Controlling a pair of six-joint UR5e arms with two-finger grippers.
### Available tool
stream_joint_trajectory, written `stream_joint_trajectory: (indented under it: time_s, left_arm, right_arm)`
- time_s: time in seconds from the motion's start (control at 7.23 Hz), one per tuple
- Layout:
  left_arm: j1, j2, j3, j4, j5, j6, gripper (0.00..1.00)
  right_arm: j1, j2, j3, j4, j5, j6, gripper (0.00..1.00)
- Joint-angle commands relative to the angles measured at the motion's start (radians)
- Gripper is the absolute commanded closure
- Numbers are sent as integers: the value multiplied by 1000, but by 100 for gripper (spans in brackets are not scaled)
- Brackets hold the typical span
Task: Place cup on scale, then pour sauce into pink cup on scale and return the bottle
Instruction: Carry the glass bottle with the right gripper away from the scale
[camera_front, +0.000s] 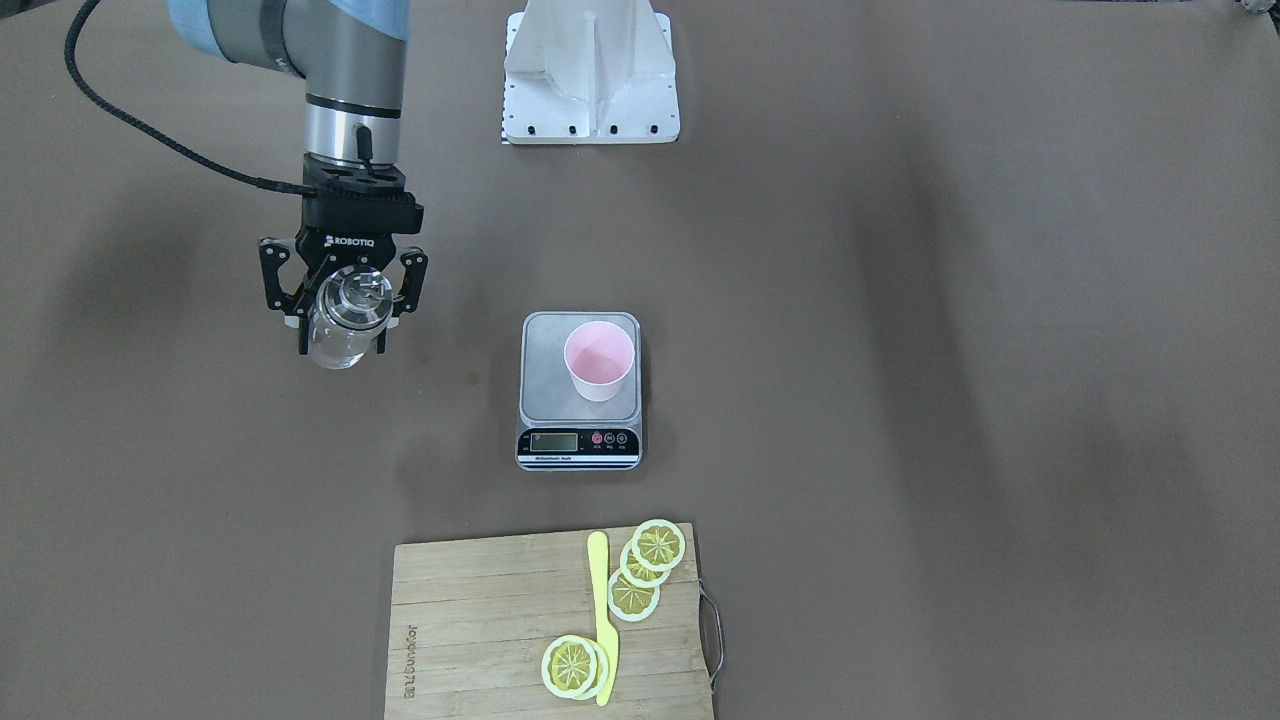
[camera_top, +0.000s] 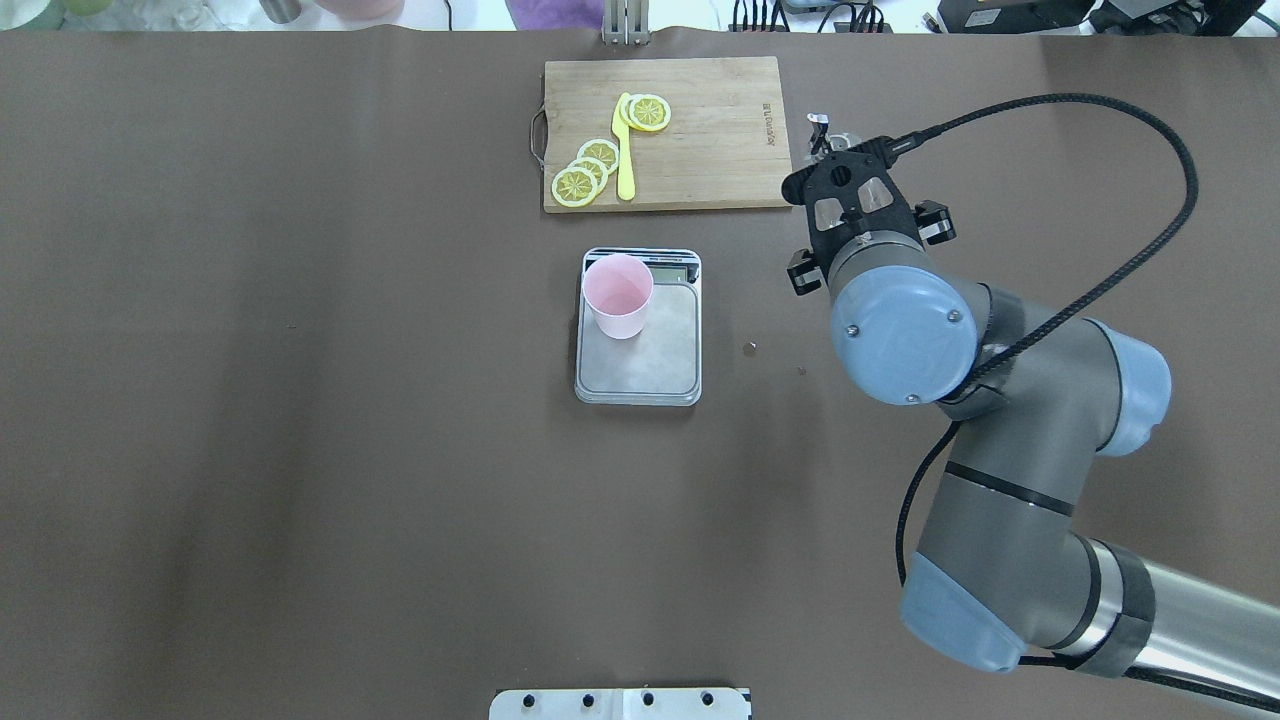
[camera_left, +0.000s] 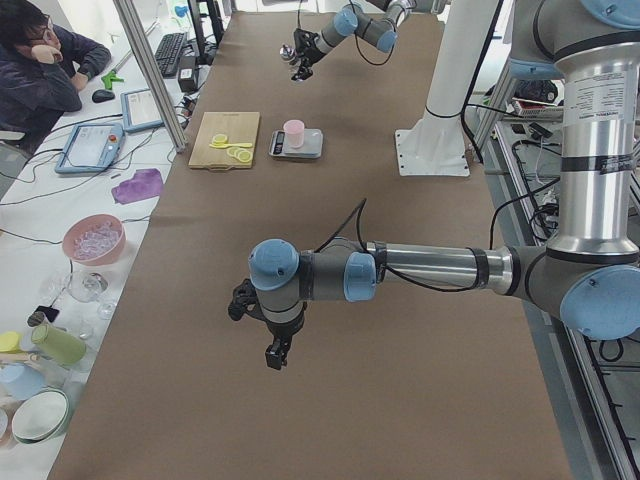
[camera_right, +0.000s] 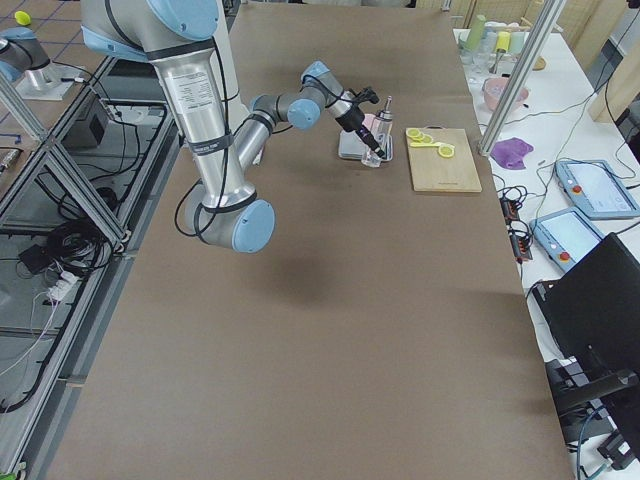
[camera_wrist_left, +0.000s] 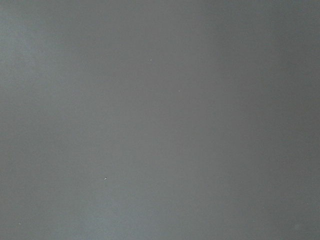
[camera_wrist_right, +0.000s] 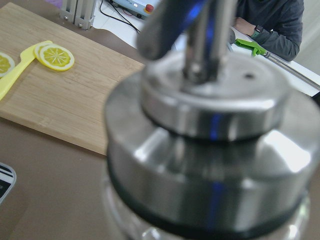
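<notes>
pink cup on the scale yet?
On. The cup stands upright on the scale's steel platform, off-centre toward the robot's left.

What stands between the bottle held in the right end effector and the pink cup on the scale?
Nothing visible. The right end effector holds the bottle upright, apart from the scale, and only bare table lies between it and the pink cup. The cutting board lies off that path.

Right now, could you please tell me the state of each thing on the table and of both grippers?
cup: upright on the scale, top open.
scale: flat on the table, display unreadable.
bottle: upright, capped, held by the right gripper.
right gripper: shut on the bottle.
left gripper: above the table, open or shut cannot be told.
knife: lying flat on the cutting board among lemon slices.
</notes>
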Motion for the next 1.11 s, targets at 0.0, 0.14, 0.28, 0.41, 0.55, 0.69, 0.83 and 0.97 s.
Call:
stream_joint_trajectory:
  time_s: [0.0, 0.14, 0.28, 0.41, 0.55, 0.69, 0.83, 0.97]
  left_arm:
    - [0, 0, -7, 0, 0, 0, 2]
    - [0, 0, -9, -2, 0, 0, 2]
    - [0, 0, -12, -2, 0, 0, 2]
    - [-2, 0, -15, -2, 0, 0, 2]
    - [-2, 5, -18, -2, 0, 2, 2]
    - [-2, 41, -50, -15, -6, 0, 2]
    - [-2, 75, -77, -23, -41, 0, 2]
    - [-2, 80, -81, -23, -58, 0, 2]
  right_arm:
    - [36, -186, 1, 324, 58, -13, 100]
    - [45, -267, -5, 442, 58, -12, 100]
    - [56, -339, -6, 539, 65, -10, 100]
    - [77, -390, -8, 608, 90, -3, 100]
    - [109, -424, -19, 645, 98, -2, 100]
    - [140, -435, -60, 693, 121, 5, 100]
    - [165, -436, -145, 810, 133, 5, 100]
    - [220, -436, -249, 959, 202, -1, 100]
